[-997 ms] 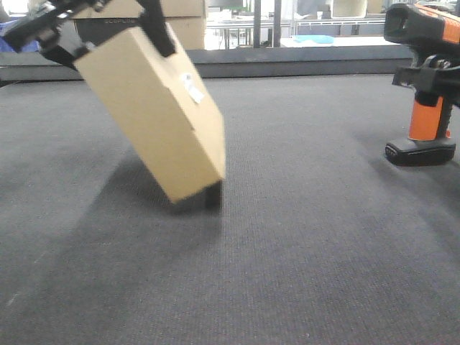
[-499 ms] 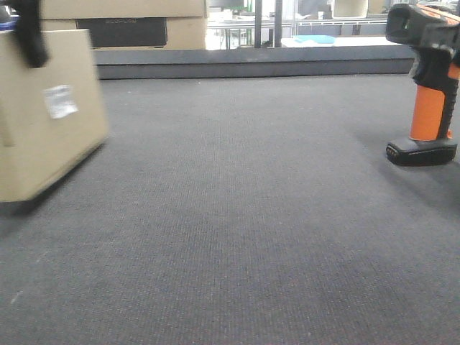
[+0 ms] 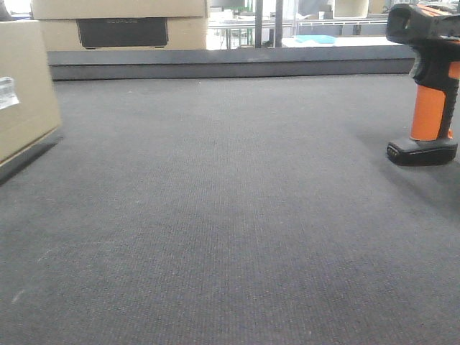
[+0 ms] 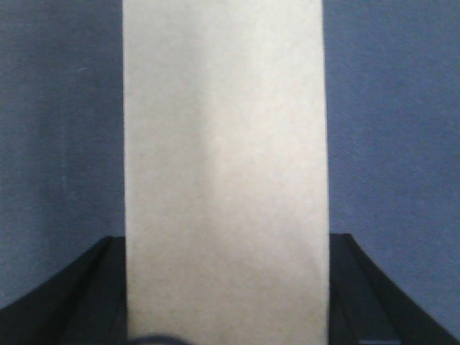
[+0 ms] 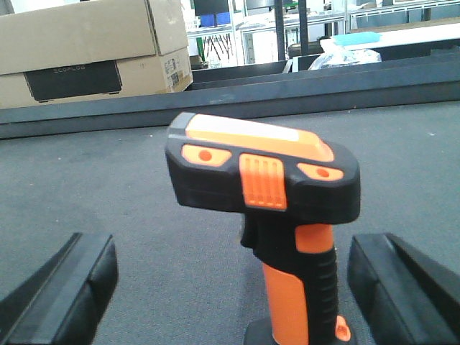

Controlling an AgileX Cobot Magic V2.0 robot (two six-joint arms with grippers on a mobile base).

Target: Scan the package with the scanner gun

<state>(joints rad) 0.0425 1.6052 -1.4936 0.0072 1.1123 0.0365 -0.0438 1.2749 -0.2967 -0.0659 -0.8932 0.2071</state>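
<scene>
Nearest, bottom of the left wrist view: left claw [image 4: 226, 305] clamped on the package [image 4: 224, 144], one dark finger [image 4: 68, 298] flush against each long side, bare brown card filling the middle of the frame, grey mat [image 4: 57, 108] behind. Nearest in the right wrist view: right claw [image 5: 233, 287] spread wide, one finger [image 5: 65, 287] at lower left and the other at lower right, holding nothing and touching nothing, with the scanner [image 5: 262, 176] upright in the gap, closer to the right finger. Risk here, as a judgement: could knock the scanner over on its small base if closed off-centre, or catch the head instead of the orange handle and leave the trigger out of reach. Farther out, in the front view: package [image 3: 25, 86] cut by the left edge of the frame, label [image 3: 7, 92] only partly showing, lower edge close to the mat [image 3: 230, 215]; cannot tell whether resting or just clear. Scanner [image 3: 430, 86] at the far right edge, well apart from the package. Second risk: may miss the scan if the label ends up turned away from the scanner head, or slip in the grip if the package gets swung fast on such narrow contact. Farthest, upper left of the frame: big boxes [image 3: 122, 25] beyond a dark ledge [image 3: 230, 63], a likely false target for the beam.
</scene>
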